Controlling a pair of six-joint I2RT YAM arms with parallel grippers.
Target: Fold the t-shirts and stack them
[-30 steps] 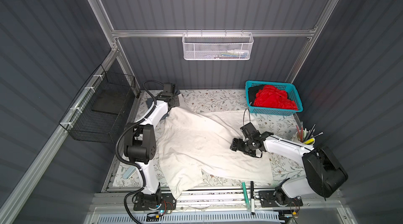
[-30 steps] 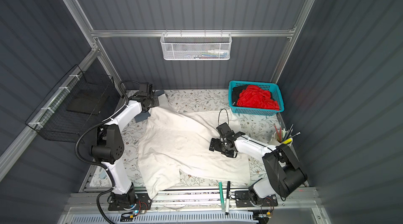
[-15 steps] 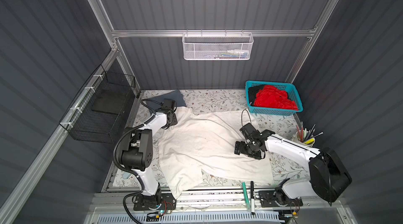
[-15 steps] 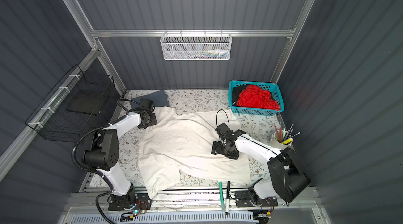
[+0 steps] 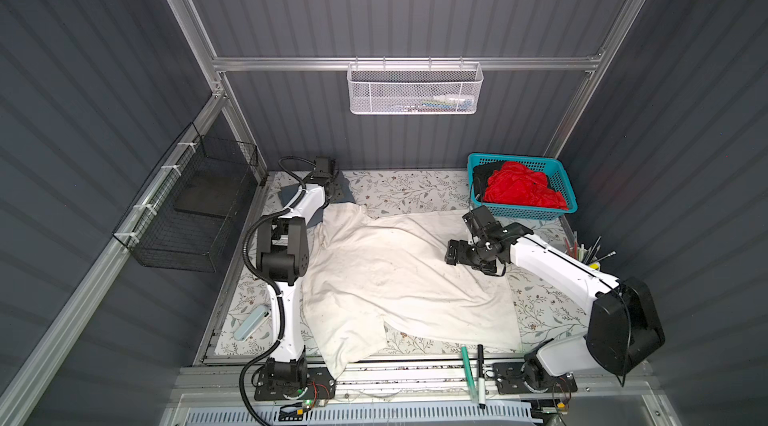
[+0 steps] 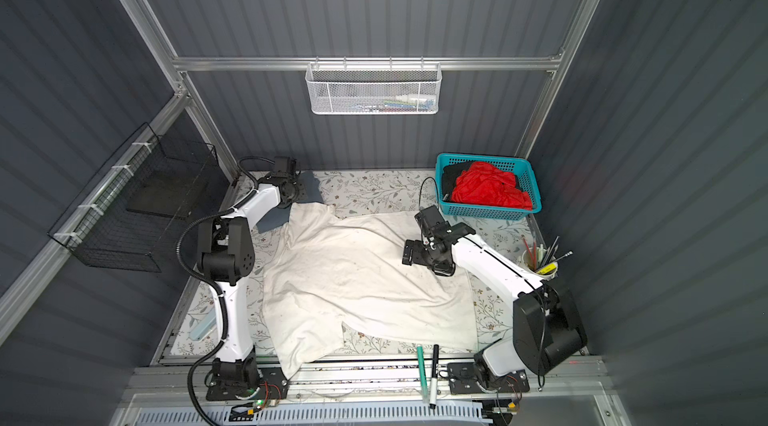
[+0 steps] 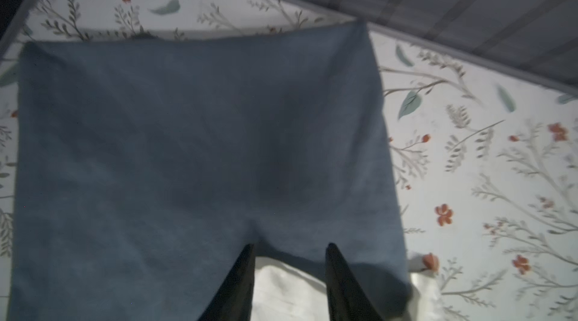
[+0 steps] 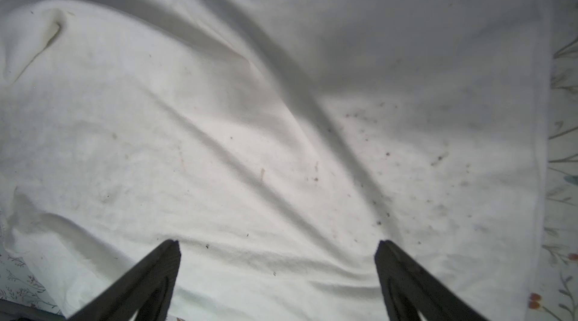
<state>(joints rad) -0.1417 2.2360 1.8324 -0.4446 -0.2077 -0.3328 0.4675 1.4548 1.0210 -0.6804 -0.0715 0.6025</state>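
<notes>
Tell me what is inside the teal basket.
In the teal basket a crumpled red shirt lies on top, with black cloth showing beside it. Whatever lies beneath them is covered and cannot be seen.

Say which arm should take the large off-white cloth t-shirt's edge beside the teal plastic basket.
Right: the right gripper hangs open over the off-white t-shirt there; the left gripper is far off, above the slate-grey shirt.

White links (image 5: 552,266), black joints (image 5: 282,258), ribbed black cable (image 5: 245,249), dark right end effector (image 8: 278,246).
</notes>
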